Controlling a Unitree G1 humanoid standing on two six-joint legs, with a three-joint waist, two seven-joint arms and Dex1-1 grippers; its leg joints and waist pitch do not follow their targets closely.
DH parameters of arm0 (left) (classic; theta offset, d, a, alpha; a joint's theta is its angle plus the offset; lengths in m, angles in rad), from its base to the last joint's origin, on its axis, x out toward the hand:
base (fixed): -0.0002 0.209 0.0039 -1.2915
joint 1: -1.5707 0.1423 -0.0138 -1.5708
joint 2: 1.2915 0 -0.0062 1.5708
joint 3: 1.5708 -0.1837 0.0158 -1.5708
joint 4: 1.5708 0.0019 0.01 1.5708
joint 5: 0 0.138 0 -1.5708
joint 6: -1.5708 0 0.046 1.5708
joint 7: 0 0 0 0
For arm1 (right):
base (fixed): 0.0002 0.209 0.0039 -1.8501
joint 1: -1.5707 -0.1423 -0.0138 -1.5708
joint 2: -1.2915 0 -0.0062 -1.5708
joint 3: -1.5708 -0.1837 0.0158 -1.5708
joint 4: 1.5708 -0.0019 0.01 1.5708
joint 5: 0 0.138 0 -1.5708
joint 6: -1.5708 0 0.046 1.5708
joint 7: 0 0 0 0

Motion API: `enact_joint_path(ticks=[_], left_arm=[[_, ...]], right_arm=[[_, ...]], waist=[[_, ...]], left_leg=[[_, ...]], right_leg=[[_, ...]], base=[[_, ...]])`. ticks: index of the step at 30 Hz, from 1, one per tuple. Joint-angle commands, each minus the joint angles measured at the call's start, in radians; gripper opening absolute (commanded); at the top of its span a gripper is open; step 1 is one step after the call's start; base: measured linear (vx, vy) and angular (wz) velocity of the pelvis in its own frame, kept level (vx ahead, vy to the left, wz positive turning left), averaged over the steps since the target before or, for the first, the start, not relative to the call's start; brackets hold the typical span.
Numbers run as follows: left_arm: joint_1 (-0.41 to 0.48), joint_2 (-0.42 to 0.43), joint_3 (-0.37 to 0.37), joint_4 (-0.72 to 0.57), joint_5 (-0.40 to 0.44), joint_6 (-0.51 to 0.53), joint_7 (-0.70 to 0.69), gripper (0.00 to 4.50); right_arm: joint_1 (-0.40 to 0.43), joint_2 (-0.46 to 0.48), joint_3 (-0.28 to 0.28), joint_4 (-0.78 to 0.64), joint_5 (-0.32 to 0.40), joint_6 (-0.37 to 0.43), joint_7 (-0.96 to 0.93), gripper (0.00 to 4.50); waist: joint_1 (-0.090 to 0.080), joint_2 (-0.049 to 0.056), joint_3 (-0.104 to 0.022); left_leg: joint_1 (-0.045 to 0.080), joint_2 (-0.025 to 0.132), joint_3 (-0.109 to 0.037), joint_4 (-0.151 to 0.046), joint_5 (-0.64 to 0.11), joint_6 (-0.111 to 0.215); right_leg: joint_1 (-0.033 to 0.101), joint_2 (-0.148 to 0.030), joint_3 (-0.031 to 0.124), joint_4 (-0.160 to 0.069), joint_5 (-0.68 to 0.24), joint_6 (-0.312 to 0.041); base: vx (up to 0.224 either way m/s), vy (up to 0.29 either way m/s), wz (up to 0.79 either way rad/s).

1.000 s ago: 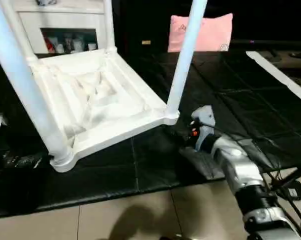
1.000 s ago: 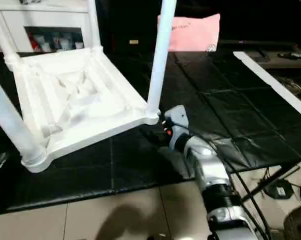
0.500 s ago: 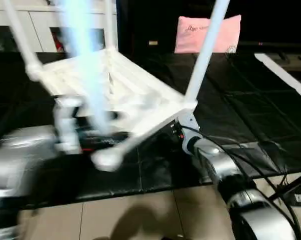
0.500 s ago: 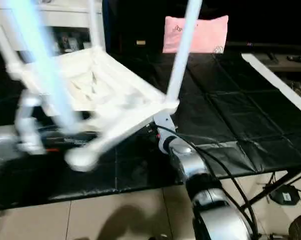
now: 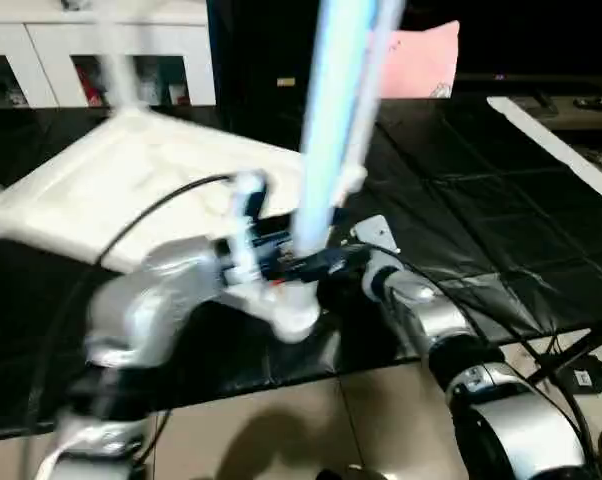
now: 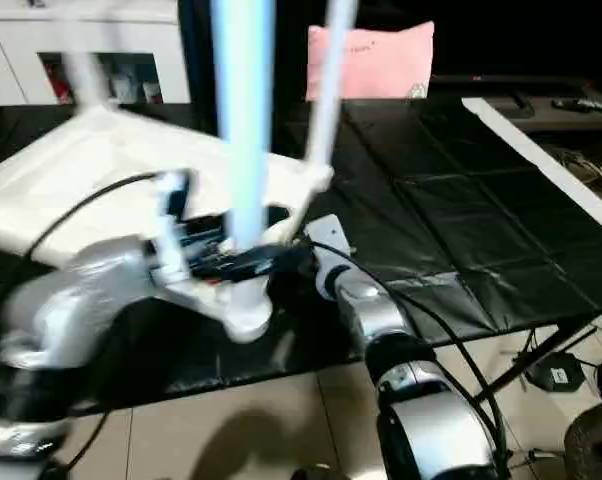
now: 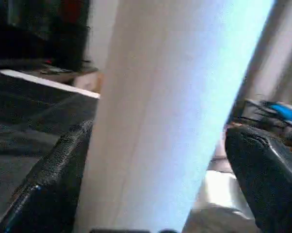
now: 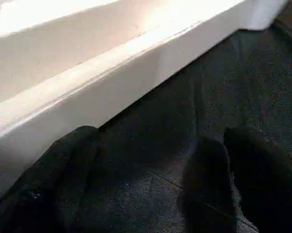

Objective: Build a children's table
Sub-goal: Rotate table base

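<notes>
The children's table point(image 5: 131, 190) is white and lies upside down, tilted over the black mat, with its legs pointing up. Its near leg point(image 5: 326, 120) rises as a pale tube at the centre. My left gripper point(image 5: 299, 252) is open around the base of that leg. In the left wrist view the leg point(image 7: 170, 97) stands between the two black fingers point(image 7: 54, 184), touching one and with a gap to the other. My right gripper point(image 6: 273, 262) is open, low beside the table's near corner. In the right wrist view the white rim point(image 8: 112, 73) lies just past its fingers point(image 8: 63, 165), with only mat between them.
A black mat point(image 5: 481, 200) covers the work area, and tiled floor point(image 5: 281, 430) lies in front of it. A pink pillow point(image 5: 421, 60) leans at the back, and a white cabinet point(image 5: 101, 70) stands at the back left. A white strip point(image 5: 551, 135) runs along the mat's right side.
The table has tipped and turned, swinging its near leg from the left to the centre. My left arm has come in and now has its fingers around that leg. The right gripper stays by the near corner.
</notes>
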Motion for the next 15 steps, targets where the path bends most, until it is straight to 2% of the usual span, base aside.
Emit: enact_joint_path(ticks=[1,2,4,6,7,8,9,11,12,13,14,15], left_arm=[[-0.041,-0.020,0.013,0.046,0.032,-0.056,0.054,4.45],[-0.070,-0.036,0.031,0.089,0.052,-0.102,0.088,4.45],[-0.085,-0.040,0.033,0.112,0.065,-0.126,0.099,4.45],[-0.140,-0.054,0.035,0.205,0.116,-0.215,0.147,4.45],[-0.153,-0.059,0.041,0.227,0.121,-0.231,0.159,4.45],[-0.167,-0.066,0.048,0.254,0.127,-0.253,0.170,4.45],[-0.198,-0.076,0.063,0.317,0.139,-0.301,0.192,4.45],[-0.223,-0.081,0.072,0.374,0.152,-0.349,0.211,4.45],[-0.254,-0.087,0.078,0.455,0.173,-0.412,0.236,4.45],[-0.262,-0.087,0.073,0.481,0.187,-0.435,0.246,4.45],[-0.275,-0.085,0.062,0.522,0.215,-0.470,0.264,4.45],[-0.279,-0.085,0.058,0.535,0.224,-0.481,0.269,4.45]], right_arm=[[-0.023,0.012,-0.002,0.004,0.005,-0.019,0.014,4.50],[-0.012,-0.007,-0.013,0.004,0.008,-0.029,0.020,4.50],[-0.007,-0.017,-0.022,0.006,0.011,-0.033,0.021,4.50],[0.014,-0.057,-0.050,0.000,0.027,-0.039,0.019,4.50],[0.019,-0.066,-0.055,-0.004,0.030,-0.039,0.018,4.50],[0.023,-0.074,-0.061,-0.005,0.033,-0.041,0.017,4.50],[0.035,-0.091,-0.074,-0.017,0.041,-0.043,0.020,4.50],[0.049,-0.107,-0.085,-0.032,0.049,-0.043,0.021,4.50],[0.068,-0.124,-0.101,-0.054,0.060,-0.044,0.024,4.50],[0.075,-0.129,-0.106,-0.064,0.064,-0.042,0.024,4.50],[0.086,-0.135,-0.113,-0.082,0.068,-0.039,0.025,4.50],[0.090,-0.137,-0.115,-0.088,0.070,-0.038,0.025,4.50]], waist=[[0.005,0.020,-0.069],[0.007,0.021,-0.068],[0.008,0.022,-0.069],[0.012,0.023,-0.068],[0.015,0.027,-0.070],[0.018,0.023,-0.068],[0.023,0.028,-0.070],[0.027,0.023,-0.072],[0.029,0.020,-0.070],[0.031,0.020,-0.073],[0.030,0.016,-0.073],[0.031,0.019,-0.075]], left_leg=[[-0.015,0.002,0.004,-0.063,-0.194,0.016],[-0.012,0.001,0.004,-0.063,-0.197,0.016],[-0.013,0.002,0.004,-0.062,-0.192,0.019],[-0.011,0.000,0.006,-0.062,-0.194,0.031],[-0.008,0.000,0.005,-0.060,-0.190,0.028],[-0.006,0.000,0.008,-0.060,-0.191,0.036],[-0.010,-0.001,0.006,-0.060,-0.185,0.036],[-0.012,-0.004,0.007,-0.059,-0.174,0.045],[-0.014,-0.009,0.010,-0.058,-0.169,0.054],[-0.012,-0.006,0.008,-0.057,-0.167,0.048],[-0.021,-0.008,0.007,-0.058,-0.151,0.052],[-0.021,-0.007,0.005,-0.057,-0.145,0.052]], right_leg=[[0.071,-0.065,0.053,-0.078,-0.322,-0.125],[0.069,-0.063,0.051,-0.083,-0.341,-0.115],[0.069,-0.063,0.051,-0.080,-0.331,-0.119],[0.066,-0.060,0.050,-0.087,-0.336,-0.113],[0.066,-0.061,0.051,-0.083,-0.327,-0.117],[0.062,-0.058,0.051,-0.086,-0.318,-0.123],[0.069,-0.061,0.051,-0.081,-0.310,-0.129],[0.071,-0.060,0.049,-0.086,-0.316,-0.117],[0.071,-0.057,0.048,-0.093,-0.328,-0.105],[0.072,-0.060,0.049,-0.085,-0.325,-0.106],[0.079,-0.059,0.048,-0.087,-0.324,-0.096],[0.079,-0.062,0.048,-0.084,-0.321,-0.096]], base=[[0.000,0.000,0.00],[0.000,0.000,0.00],[0.000,0.000,0.00],[0.000,0.000,0.00],[0.000,0.000,0.00],[0.000,0.000,0.00],[0.000,0.000,0.00],[0.000,0.000,0.00],[0.000,0.000,0.00],[0.000,0.000,0.00],[0.000,0.000,0.00],[0.000,0.000,0.00]])
